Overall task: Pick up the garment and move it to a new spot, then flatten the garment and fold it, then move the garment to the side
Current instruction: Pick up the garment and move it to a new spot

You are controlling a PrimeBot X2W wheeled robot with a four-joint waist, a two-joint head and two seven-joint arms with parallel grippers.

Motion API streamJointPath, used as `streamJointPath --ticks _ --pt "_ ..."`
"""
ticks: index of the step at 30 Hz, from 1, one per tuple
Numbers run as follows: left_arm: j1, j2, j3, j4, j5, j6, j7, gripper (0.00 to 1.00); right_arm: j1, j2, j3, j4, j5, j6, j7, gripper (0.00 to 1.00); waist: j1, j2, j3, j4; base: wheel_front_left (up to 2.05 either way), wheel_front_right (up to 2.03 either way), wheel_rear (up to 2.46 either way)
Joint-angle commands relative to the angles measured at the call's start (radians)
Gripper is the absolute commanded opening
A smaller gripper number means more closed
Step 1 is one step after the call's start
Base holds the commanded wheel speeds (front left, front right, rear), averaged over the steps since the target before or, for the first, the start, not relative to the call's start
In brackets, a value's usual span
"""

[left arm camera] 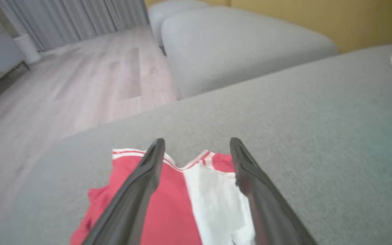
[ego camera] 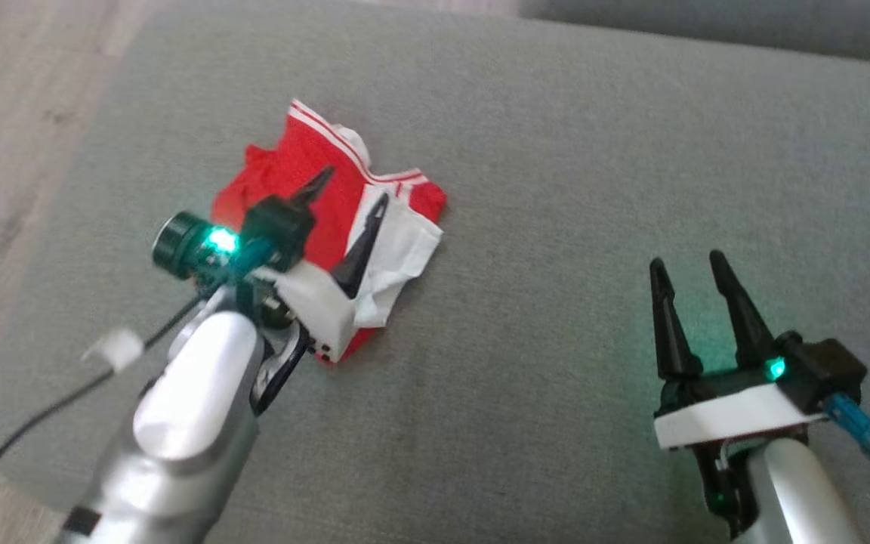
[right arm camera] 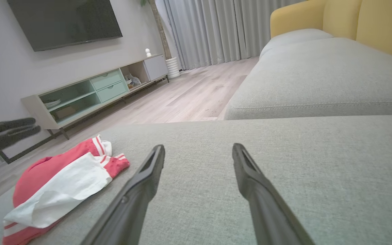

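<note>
Left gripper (ego camera: 352, 190) hovered over garment (ego camera: 284, 162), fingers spread, nothing held. Crumpled red-and-white heap lay directly beneath on grey cushion (ego camera: 556, 151), long axis roughly along fingers. Right gripper (ego camera: 688, 262) spread too, well apart — left clearly nearer.

Garment (ego camera: 333, 219): small piece, red fabric with large white panel, thin white stripes along banded edges. Crumpled and loosely bunched, not spread flat. White panel laps over red on right side, wrinkled, one corner jutting outward. Striped band peaks up at far edge; another striped edge shows at near end. Lies as low heap on grey cushion (ego camera: 556, 189), in left part, near cushion's left edge.
</note>
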Motion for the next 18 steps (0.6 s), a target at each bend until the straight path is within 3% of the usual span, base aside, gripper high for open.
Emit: streamJointPath --ticks 1,6,9,17,18 --pt "-0.062 0.049 0.002 -0.014 -0.031 -0.002 0.032 1.0 -0.037 -0.003 0.021 -0.039 -0.008 -0.001 -0.011 1.0 -0.0003 0.0 0.041 -0.035 0.0 0.0 0.0" --pt "-0.165 0.125 -0.121 0.06 -0.121 -0.002 0.128 1.0 -0.068 -0.003 0.024 -0.052 -0.004 -0.001 -0.011 1.0 -0.0003 0.0 0.087 -0.073 0.0 0.0 0.0" --pt "-0.197 0.149 -0.145 0.114 -0.156 -0.002 0.161 1.0 -0.077 -0.003 0.025 -0.057 -0.001 -0.001 -0.011 1.0 -0.0003 0.0 0.105 -0.091 0.0 0.0 0.0" --pt "-0.217 0.16 -0.179 0.197 -0.202 -0.002 0.159 1.0 -0.083 -0.003 0.022 -0.055 0.009 -0.001 -0.011 1.0 -0.0003 0.0 0.114 -0.126 0.0 0.0 0.0" --pt "-0.218 0.161 -0.188 0.204 -0.206 -0.002 0.162 0.91 -0.083 -0.003 0.023 -0.054 0.01 -0.001 -0.011 1.0 -0.0003 0.0 0.112 -0.129 0.0 0.0 0.0"
